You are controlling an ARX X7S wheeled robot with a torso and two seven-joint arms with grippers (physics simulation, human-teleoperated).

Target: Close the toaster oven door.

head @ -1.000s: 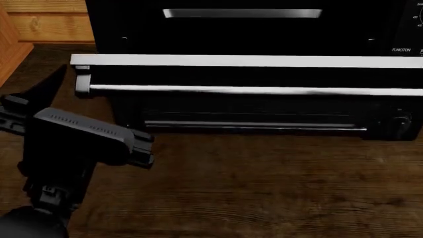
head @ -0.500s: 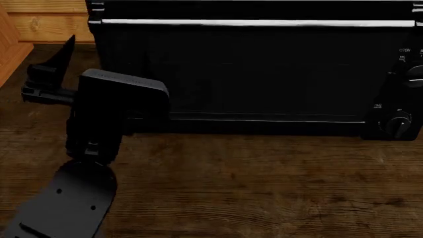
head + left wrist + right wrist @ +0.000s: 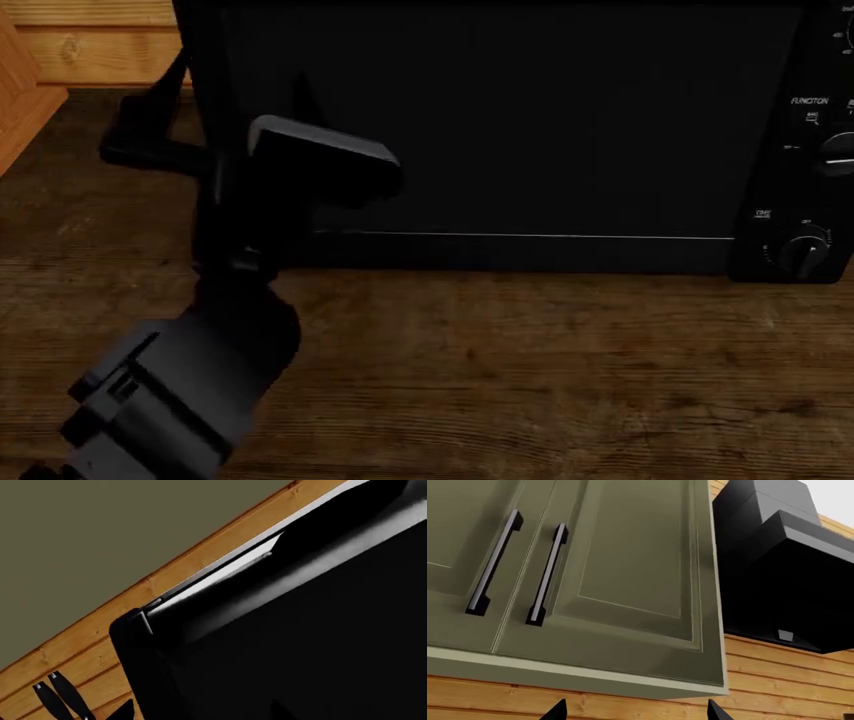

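Note:
The toaster oven point(image 3: 801, 150) fills the back of the head view, its knobs on the right panel. Its door point(image 3: 534, 130) stands upright, flat against the oven front. My left gripper point(image 3: 234, 90) is open at the door's left edge, one finger point(image 3: 167, 75) beside the oven's corner and the other in front of the dark glass. The left wrist view is close up on the door point(image 3: 300, 645), with the silver handle point(image 3: 227, 575) along its far edge. My right gripper point(image 3: 635, 711) is open and empty, pointing at the upper cabinets, and does not show in the head view.
A dark wooden counter point(image 3: 534, 370) runs in front of the oven. A pale wood wall point(image 3: 94, 45) lies behind at the left. Green upper cabinets point(image 3: 594, 570) and a black range hood point(image 3: 787, 580) hang overhead. Two slim dark objects point(image 3: 57, 700) hang on the wall left of the oven.
The door has swung up from about half open to upright against the oven. My left arm has risen and moved forward with it, staying at the door's left edge.

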